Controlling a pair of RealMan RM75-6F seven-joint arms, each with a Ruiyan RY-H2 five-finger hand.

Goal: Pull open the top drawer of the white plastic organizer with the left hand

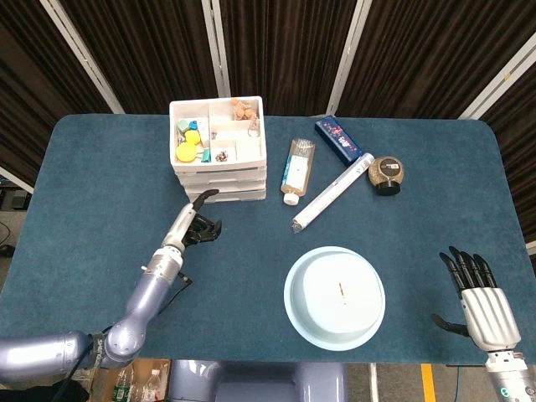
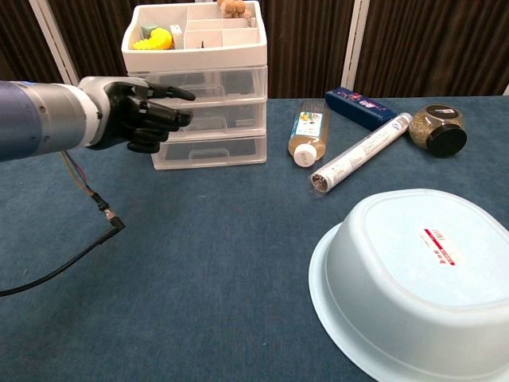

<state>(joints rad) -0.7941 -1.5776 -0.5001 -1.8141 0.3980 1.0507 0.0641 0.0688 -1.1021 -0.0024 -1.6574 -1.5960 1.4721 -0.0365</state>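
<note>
No brand or wording is being made legible anywhere: a small red mark is being shown on the upturned base of the pale blue plastic basin (image 2: 413, 270), and print on the dark blue box (image 1: 337, 139) and on the label of the lying bottle (image 2: 306, 131) is too small to be read. The white plastic organizer (image 1: 219, 159) is being seen at the far left-centre of the blue felt-like table (image 1: 100, 209), its open top tray divided into compartments of small items, three translucent drawers stacked beneath. The top drawer (image 2: 208, 84) is being kept closed and is partly hidden in the chest view by the left hand (image 2: 137, 113). That hand is being held just in front of the drawers, fingers curled inward with one extended, nothing gripped; contact cannot be told. The right hand (image 1: 481, 301) is being held above the table at the near right edge, fingers spread, holding nothing, its wrist cut off. A clear tube (image 1: 332, 192) and a round dark-lidded jar (image 1: 386, 175) are lying beside the bottle.
</note>
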